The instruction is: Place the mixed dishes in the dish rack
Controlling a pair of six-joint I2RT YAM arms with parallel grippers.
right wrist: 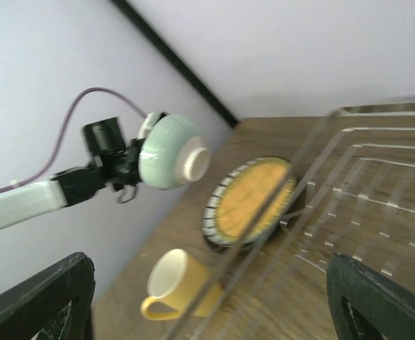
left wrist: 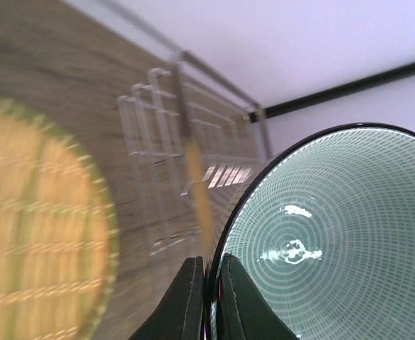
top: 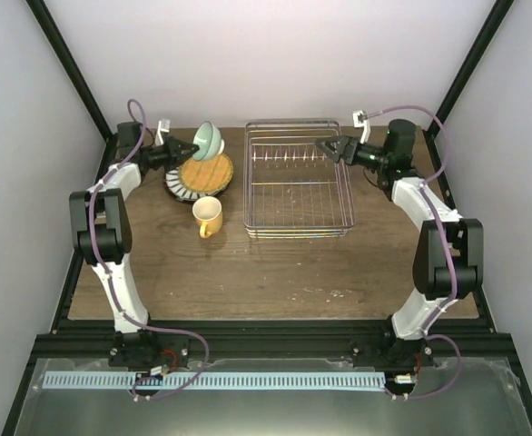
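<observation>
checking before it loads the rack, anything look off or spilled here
Nothing spilled or broken. The bowl hangs tipped on its side, rim pinched in the left end effector, above the plates.

You are looking down on a brown wood-grain table (top: 275, 282) at the centre of the top view. Plain pale walls close it in: a back wall (top: 284, 54) at 12 o'clock, and side walls (top: 21, 182) at 9 and 3 o'clock. Black frame struts (top: 68, 64) climb the corners at 11 and 1 o'clock. A grey metal surface (top: 339, 413) lies at 6 o'clock. The light is soft and even.
</observation>
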